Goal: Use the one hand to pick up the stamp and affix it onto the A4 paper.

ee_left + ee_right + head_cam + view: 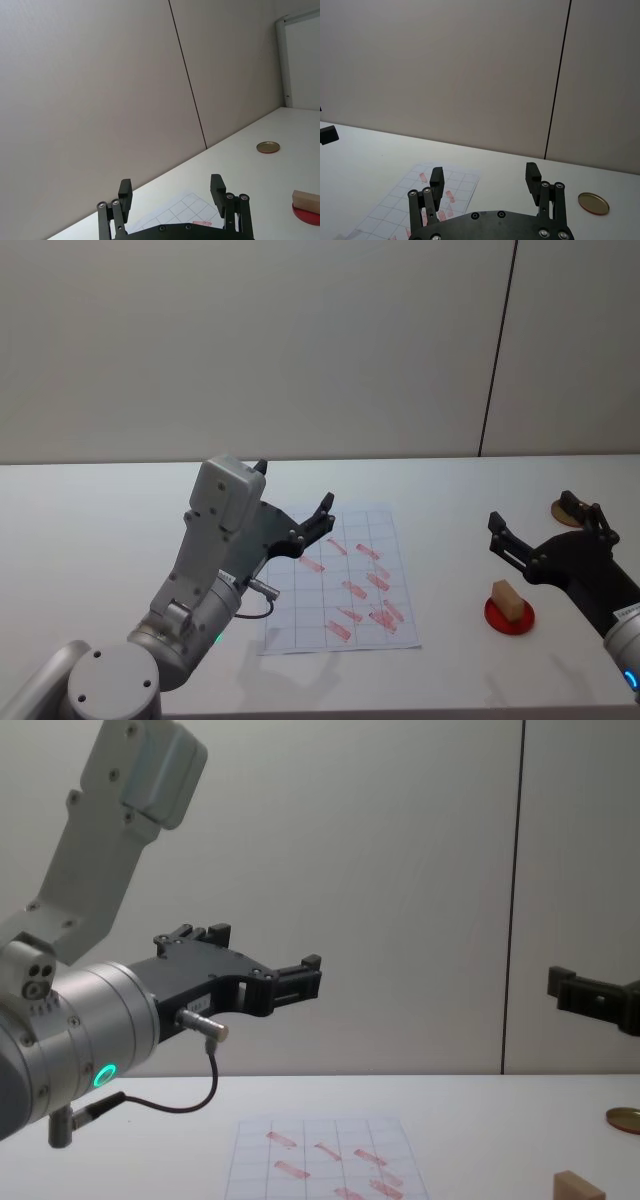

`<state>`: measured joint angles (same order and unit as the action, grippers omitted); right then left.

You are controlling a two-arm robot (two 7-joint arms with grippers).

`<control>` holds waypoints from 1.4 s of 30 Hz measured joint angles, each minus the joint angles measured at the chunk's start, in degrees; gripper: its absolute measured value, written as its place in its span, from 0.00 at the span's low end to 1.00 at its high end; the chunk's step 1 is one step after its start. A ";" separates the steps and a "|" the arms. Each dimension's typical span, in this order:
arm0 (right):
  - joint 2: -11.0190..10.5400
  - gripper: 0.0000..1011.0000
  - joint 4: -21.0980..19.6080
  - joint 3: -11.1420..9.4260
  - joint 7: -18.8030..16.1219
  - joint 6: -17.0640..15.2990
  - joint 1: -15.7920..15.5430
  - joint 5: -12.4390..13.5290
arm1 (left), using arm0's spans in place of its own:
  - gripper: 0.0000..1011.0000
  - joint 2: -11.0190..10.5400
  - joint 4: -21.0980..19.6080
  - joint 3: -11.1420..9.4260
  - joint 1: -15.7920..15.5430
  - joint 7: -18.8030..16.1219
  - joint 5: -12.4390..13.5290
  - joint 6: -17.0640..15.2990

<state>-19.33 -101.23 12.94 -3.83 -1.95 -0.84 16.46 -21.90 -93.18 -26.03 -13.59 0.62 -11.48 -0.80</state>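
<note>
Nearest you, your left gripper [171,192] hung idle, jaws spread, above the gridded white A4 paper [355,540]. Your right gripper [532,512] gaped wide, raised beyond the blocky tan wooden stamp [508,598], ungrasped on its round red pad [520,622] at near right; pickup and pressing were both left to do.

Lab; bare white table [100,530]; plain panelled wall [300,340]

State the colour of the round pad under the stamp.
Red; the pad under the tan stamp shows best in the head view.
</note>
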 joint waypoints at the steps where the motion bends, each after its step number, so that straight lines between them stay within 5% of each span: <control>1: 0.00 0.99 0.00 0.00 0.00 0.00 0.00 0.00 | 0.98 0.00 0.00 0.00 0.00 0.00 0.00 0.00; 42: 0.00 0.99 0.00 0.00 0.00 0.00 0.00 0.00 | 0.98 0.00 0.00 0.00 0.00 0.00 0.00 0.00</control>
<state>-19.33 -101.23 12.94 -3.82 -1.95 -0.84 16.46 -21.89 -93.17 -26.03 -13.59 0.62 -11.48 -0.80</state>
